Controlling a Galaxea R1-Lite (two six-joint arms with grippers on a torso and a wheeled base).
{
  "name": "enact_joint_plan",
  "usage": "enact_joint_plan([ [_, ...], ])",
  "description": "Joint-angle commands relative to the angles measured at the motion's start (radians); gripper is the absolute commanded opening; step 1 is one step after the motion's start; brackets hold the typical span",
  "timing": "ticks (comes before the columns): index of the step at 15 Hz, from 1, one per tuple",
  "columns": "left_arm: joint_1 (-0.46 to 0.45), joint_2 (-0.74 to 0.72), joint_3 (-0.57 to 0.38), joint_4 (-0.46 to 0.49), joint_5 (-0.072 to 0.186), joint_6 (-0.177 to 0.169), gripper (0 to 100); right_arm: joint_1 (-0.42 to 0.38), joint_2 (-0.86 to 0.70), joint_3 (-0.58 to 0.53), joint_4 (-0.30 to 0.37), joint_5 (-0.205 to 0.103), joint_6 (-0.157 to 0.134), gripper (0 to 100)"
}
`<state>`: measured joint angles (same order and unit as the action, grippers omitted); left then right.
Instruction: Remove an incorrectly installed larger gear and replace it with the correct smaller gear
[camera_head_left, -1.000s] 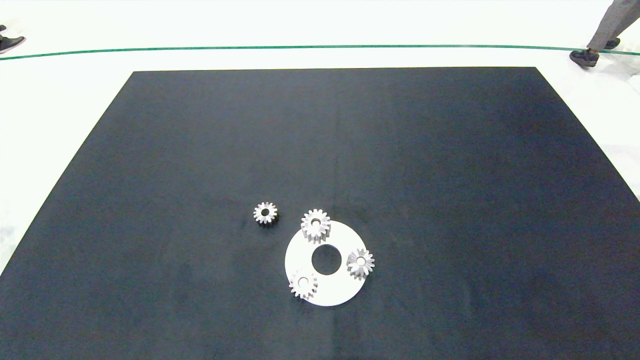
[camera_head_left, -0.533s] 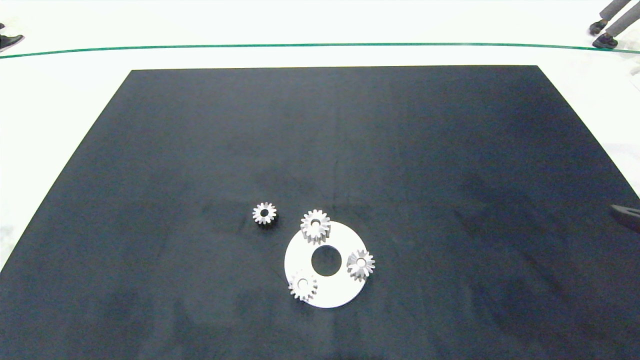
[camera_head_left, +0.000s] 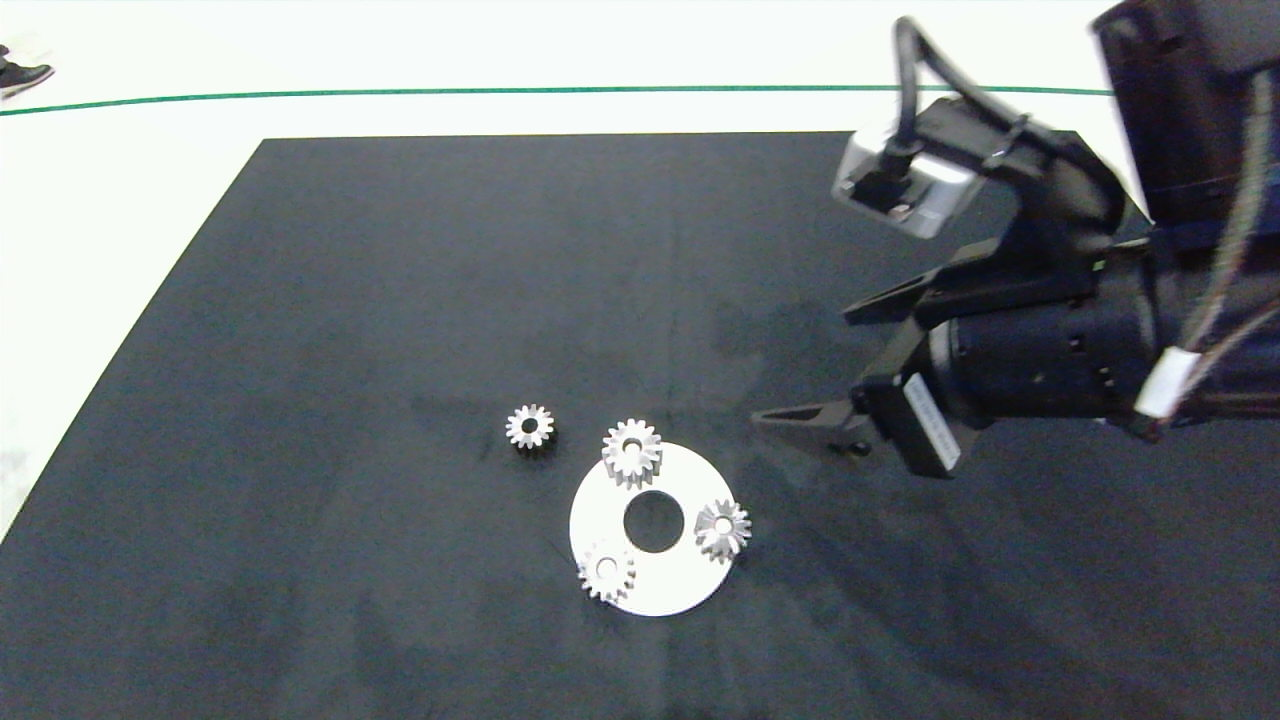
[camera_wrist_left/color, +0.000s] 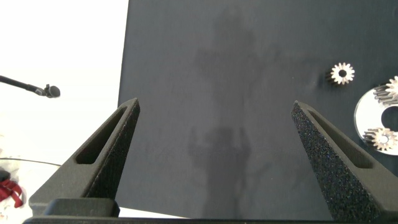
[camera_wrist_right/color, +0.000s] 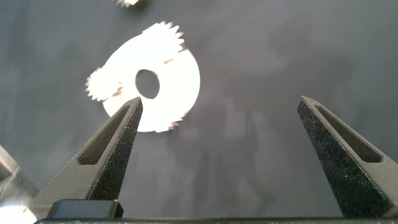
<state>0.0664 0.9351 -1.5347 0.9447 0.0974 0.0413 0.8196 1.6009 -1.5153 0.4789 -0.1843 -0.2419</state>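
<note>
A white round plate (camera_head_left: 660, 590) with a central hole lies on the black mat (camera_head_left: 400, 250). Three silver gears sit on it. The larger gear (camera_head_left: 722, 529) is at the plate's far edge. The other two are at its right edge and near-left edge (camera_head_left: 606, 571). The smaller gear (camera_head_left: 529, 427) lies loose on the mat, left of the plate. My right gripper (camera_head_left: 815, 365) hovers open and empty to the right of the plate. My left gripper (camera_wrist_left/color: 216, 107) is open over bare mat and is out of the head view.
The mat's left edge (camera_wrist_left/color: 124, 74) meets a white floor. A green line (camera_head_left: 500, 92) runs across the floor beyond the mat. A person's shoe (camera_head_left: 25, 72) shows at the far left. A thin dark rod (camera_wrist_left/color: 31, 89) lies on the floor near the left gripper.
My right arm has swung in from the right edge and now hangs over the mat beside the plate. The gears and plate have not moved. The person's legs at the far right are no longer seen.
</note>
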Motion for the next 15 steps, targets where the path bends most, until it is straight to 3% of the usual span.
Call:
enact_joint_plan([
  [1,0.001,-0.013,0.001,0.005,-0.001,0.000,100,0.076,0.194,-0.128,0.061,-0.050,-0.004,100],
  [9,0.000,-0.024,0.001,0.005,0.001,0.000,100,0.069,0.396,-0.258,0.061,-0.058,0.004,100],
  [15,-0.002,-0.024,0.002,0.005,0.001,0.002,100,0.047,0.479,-0.272,0.043,-0.057,0.004,97],
])
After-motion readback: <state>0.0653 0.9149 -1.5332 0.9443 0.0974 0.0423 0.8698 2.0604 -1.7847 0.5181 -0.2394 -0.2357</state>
